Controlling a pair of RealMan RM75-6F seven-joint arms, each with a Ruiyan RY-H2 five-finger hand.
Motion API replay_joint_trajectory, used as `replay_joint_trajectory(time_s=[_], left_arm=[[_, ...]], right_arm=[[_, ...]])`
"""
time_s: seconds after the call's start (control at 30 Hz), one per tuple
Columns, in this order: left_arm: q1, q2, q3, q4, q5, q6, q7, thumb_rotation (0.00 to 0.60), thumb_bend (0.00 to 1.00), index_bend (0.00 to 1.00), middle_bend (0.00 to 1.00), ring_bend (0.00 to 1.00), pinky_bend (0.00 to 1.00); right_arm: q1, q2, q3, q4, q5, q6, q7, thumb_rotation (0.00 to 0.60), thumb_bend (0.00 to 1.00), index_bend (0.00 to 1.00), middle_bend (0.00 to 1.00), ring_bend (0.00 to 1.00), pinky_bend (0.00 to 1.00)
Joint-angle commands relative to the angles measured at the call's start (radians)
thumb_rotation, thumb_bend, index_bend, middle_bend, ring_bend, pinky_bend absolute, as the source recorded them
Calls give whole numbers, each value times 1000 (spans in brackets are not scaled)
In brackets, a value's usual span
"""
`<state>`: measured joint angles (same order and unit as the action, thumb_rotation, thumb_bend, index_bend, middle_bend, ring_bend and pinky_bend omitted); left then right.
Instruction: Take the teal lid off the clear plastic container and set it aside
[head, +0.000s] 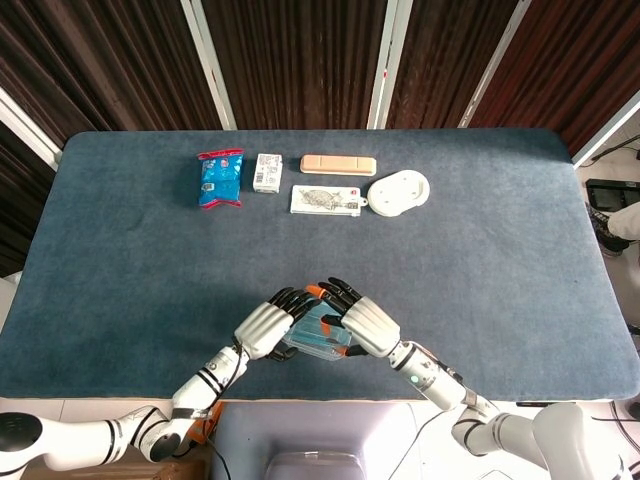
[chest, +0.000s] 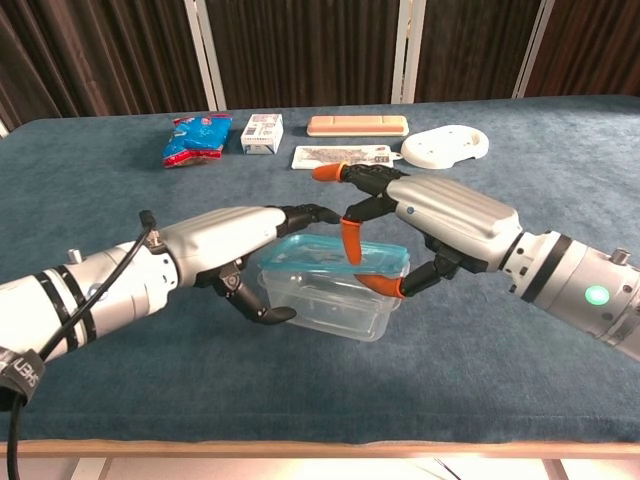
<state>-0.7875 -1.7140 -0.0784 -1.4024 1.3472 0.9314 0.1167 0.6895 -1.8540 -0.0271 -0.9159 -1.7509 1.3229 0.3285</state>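
Observation:
The clear plastic container (chest: 322, 303) (head: 318, 340) sits near the table's front edge with the teal lid (chest: 330, 256) on top, tilted slightly. My left hand (chest: 225, 250) (head: 263, 328) grips the container's left end, fingers over the lid edge and thumb low on the front wall. My right hand (chest: 430, 215) (head: 366, 325) comes from the right. One of its orange fingertips (chest: 350, 240) presses on the lid top and the thumb hooks the lid's front right rim. In the head view most of the container shows between the hands.
Along the far side of the blue table (head: 500, 260) lie a blue snack packet (head: 220, 180), a small white box (head: 267, 172), a beige bar (head: 338, 163), a flat printed pack (head: 326, 200) and a white round piece (head: 398, 192).

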Motion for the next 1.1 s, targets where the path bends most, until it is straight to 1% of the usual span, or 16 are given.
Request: replay_joint_trajectory(time_s=[0.03, 0.17, 0.3, 0.47, 0.63, 0.8, 0.9, 1.1], left_arm=[[9, 1, 2, 6, 26, 24, -16, 600, 282, 0, 0, 0, 13], [23, 17, 2, -8, 48, 59, -21, 600, 283, 0, 0, 0, 2], [50, 56, 8, -49, 74, 108, -11, 600, 283, 0, 0, 0, 0], [63, 81, 11, -70, 73, 117, -4, 600, 281, 0, 0, 0, 0], [87, 114, 12, -87, 96, 160, -7, 600, 283, 0, 0, 0, 0], [115, 162, 11, -104, 103, 194, -31, 600, 282, 0, 0, 0, 0], [135, 197, 13, -115, 110, 219, -41, 600, 282, 0, 0, 0, 0], [199, 292, 31, -125, 140, 306, -39, 600, 281, 0, 0, 0, 0]], right_arm=[[0, 0, 1, 0, 0, 2, -3, 600, 702, 786, 160, 0, 0], [0, 4, 9, -8, 1, 16, 2, 600, 704, 789, 163, 0, 0], [1, 15, 23, -28, 0, 47, 15, 600, 707, 796, 168, 0, 0], [4, 32, 34, -56, -10, 75, -6, 600, 707, 799, 169, 0, 0], [5, 66, 58, -89, -15, 117, -31, 600, 707, 799, 170, 0, 0], [4, 121, 94, -128, -4, 154, -40, 600, 707, 799, 175, 0, 0], [0, 170, 105, -137, -5, 168, -75, 600, 707, 799, 176, 0, 0], [-39, 268, 92, -102, -11, 202, -146, 600, 707, 799, 175, 0, 0]])
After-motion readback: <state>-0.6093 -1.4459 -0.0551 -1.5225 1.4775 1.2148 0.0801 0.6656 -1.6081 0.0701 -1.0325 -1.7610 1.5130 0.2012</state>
